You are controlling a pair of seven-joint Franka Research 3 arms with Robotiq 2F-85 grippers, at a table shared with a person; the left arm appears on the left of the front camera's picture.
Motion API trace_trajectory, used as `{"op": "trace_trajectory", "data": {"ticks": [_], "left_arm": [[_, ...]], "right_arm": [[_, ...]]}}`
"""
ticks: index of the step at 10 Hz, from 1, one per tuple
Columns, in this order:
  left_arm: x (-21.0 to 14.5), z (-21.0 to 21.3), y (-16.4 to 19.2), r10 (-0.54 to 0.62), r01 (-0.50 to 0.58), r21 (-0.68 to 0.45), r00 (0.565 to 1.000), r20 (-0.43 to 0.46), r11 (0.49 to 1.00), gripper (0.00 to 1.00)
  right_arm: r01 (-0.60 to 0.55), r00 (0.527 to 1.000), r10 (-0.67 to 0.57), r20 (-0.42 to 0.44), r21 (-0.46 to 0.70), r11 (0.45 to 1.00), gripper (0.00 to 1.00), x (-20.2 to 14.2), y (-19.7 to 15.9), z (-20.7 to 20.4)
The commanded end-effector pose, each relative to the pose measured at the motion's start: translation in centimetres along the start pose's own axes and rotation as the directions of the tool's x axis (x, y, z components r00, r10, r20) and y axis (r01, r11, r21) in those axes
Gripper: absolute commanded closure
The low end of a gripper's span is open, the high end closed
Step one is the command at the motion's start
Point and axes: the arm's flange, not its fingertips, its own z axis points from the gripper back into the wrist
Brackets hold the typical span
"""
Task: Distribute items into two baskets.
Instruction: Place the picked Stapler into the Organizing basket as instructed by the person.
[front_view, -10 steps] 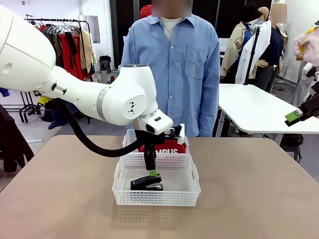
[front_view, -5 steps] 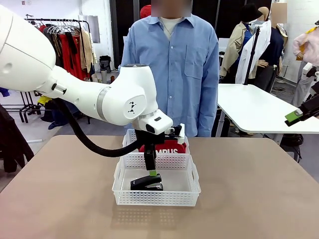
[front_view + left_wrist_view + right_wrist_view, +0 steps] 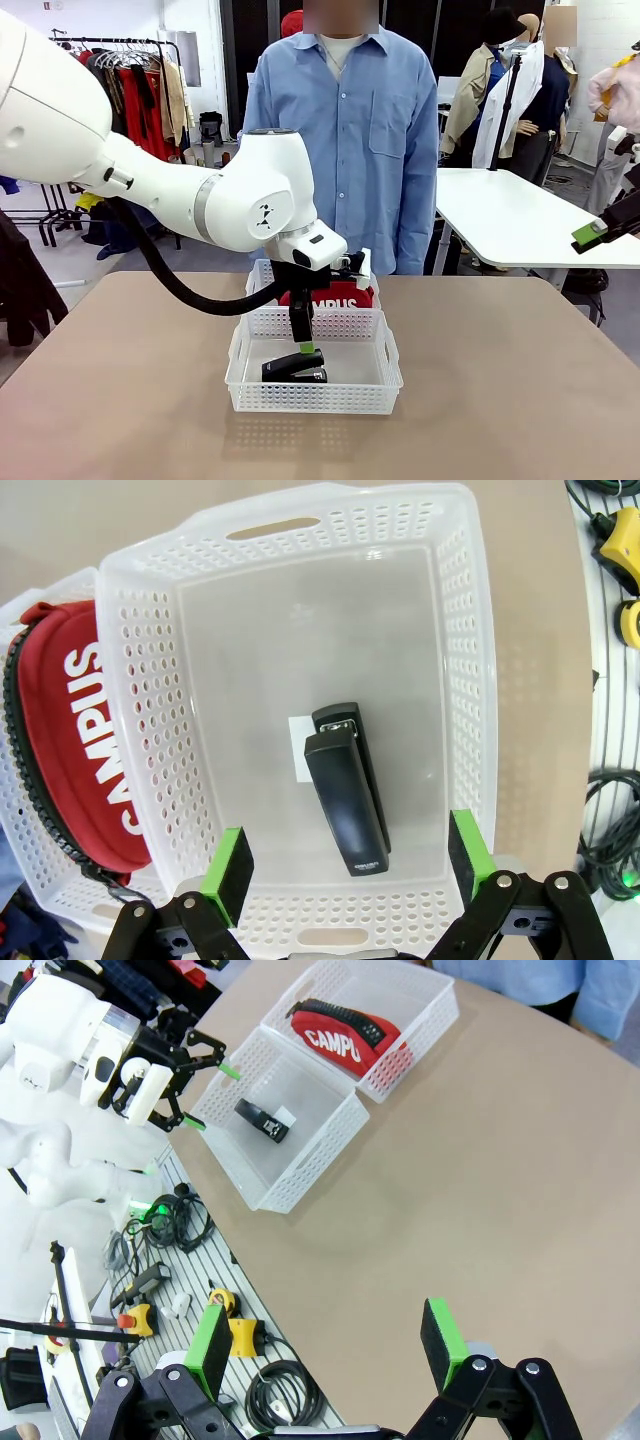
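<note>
Stapler (image 3: pixel 347 788) flat in near basket (image 3: pixel 470 660), clear of walls | pouch (image 3: pixel 75 745) in far basket (image 3: pixel 425 1015), prob. touching rim | left tool (image 3: pixel 346 855) wide open, empty, above

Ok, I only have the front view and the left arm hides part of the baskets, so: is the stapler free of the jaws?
Observer: Yes. The stapler lies flat on the near basket's floor. The left gripper is above it, jaws wide, one pad on each side, not closed on it.
Operator: And the pouch?
Observer: The pouch is in the far basket, zip edge turned away from the near basket.
Operator: The right gripper?
Observer: The right gripper is open and empty, high over bare table.
</note>
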Motion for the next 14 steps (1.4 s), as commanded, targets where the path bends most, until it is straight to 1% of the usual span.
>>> {"op": "trace_trajectory", "data": {"ticks": [1, 2, 5, 7, 9, 11, 14], "left_arm": [[-1.1, 1.7, -0.5, 0.054, -0.054, 0.037, 0.999, -0.001, 0.998, 0.0], [-3.2, 4.0, -1.1, 0.094, -0.095, 0.092, 0.995, 0.022, 0.991, 0.0], [-8.6, 10.7, -3.0, 0.175, -0.19, 0.114, 0.976, 0.13, 0.975, 0.0], [-13.0, 15.1, -4.7, 0.239, -0.284, 0.149, 0.934, 0.264, 0.947, 0.0], [-16.7, 17.7, -6.3, 0.313, -0.377, 0.166, 0.895, 0.318, 0.911, 0.0], [-20.5, 19.2, -8.4, 0.381, -0.464, 0.172, 0.849, 0.367, 0.869, 0.0], [-24.4, 20.8, -11.1, 0.461, -0.563, 0.163, 0.783, 0.417, 0.81, 0.0]], "right_arm": [[-0.005, 1.0, 0.005, -0.005, 0.003, 1.0, 0.0, 0.4, 0.1, 0.2], [-0.005, 1.0, 0.005, -0.005, 0.003, 1.0, 0.0, 0.4, 0.1, 0.2], [-0.005, 1.0, 0.005, -0.005, 0.003, 1.0, 0.0, 0.4, 0.1, 0.2], [-0.005, 1.0, 0.005, -0.005, 0.003, 1.0, 0.0, 0.4, 0.1, 0.2], [-0.005, 1.0, 0.005, -0.005, 0.003, 1.0, 0.0, 0.4, 0.1, 0.2], [-0.005, 1.0, 0.005, -0.005, 0.003, 1.0, 0.0, 0.4, 0.1, 0.2], [-0.005, 1.0, 0.005, -0.005, 0.003, 1.0, 0.0, 0.4, 0.1, 0.2]]}}
